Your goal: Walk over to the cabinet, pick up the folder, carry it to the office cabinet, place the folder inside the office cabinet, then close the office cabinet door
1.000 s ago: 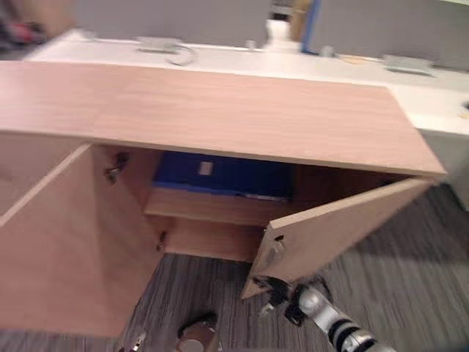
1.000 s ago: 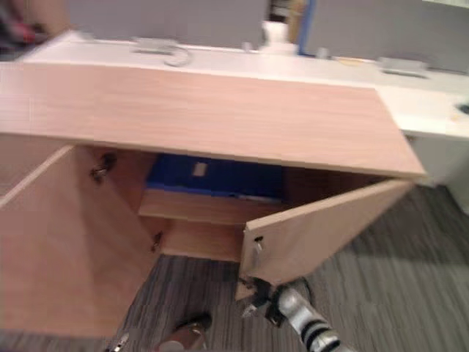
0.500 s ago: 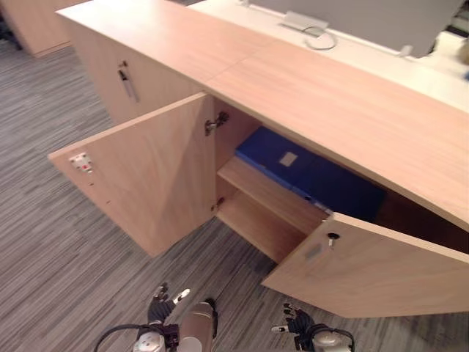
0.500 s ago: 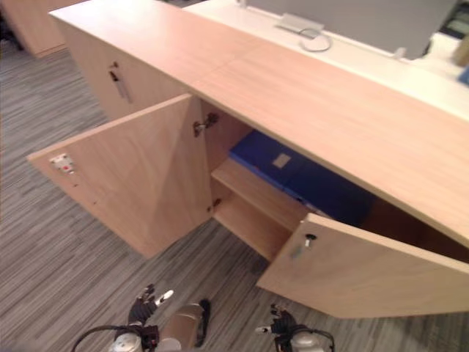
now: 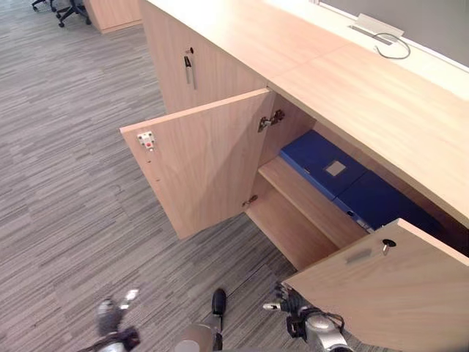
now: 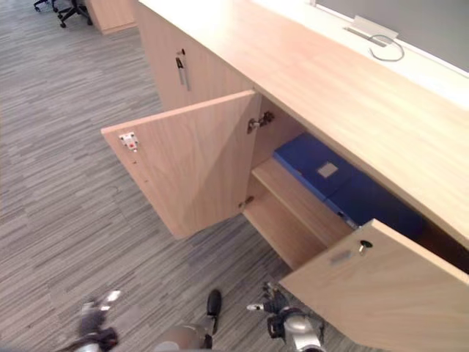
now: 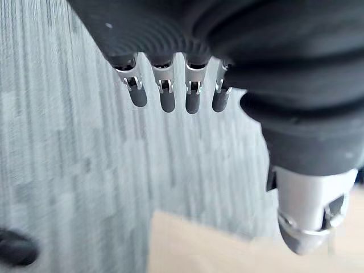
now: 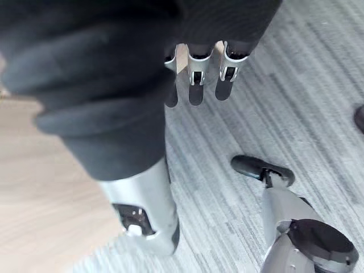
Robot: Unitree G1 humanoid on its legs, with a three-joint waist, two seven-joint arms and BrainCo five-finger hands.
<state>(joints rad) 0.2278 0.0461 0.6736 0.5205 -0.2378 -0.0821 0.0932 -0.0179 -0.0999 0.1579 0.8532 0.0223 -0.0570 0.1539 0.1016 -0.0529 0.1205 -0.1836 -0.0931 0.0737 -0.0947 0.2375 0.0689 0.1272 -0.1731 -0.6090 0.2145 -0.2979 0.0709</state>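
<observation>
We note the left hand (image 7: pixel 191 98) and right hand (image 8: pixel 195 86) low over the grey carpet (image 5: pixel 73 183), fingers loosely straight and empty, and beyond them the office cabinet (image 5: pixel 352 95) with both doors open and the blue folder (image 5: pixel 322 163) flat on its upper shelf (image 5: pixel 308 207)

The wooden shelf (image 5: pixel 304 207) inside the office cabinet (image 5: pixel 212 158) is carrying a blue folder (image 5: pixel 321 163) lying flat, with a second blue folder (image 5: pixel 377 203) lying just beside it, touching. The striped grey carpet floor (image 5: pixel 66 183) is bearing the cabinet. Behind, a white desk (image 5: pixel 440 67) is carrying a looped cable (image 5: pixel 396 48).
</observation>
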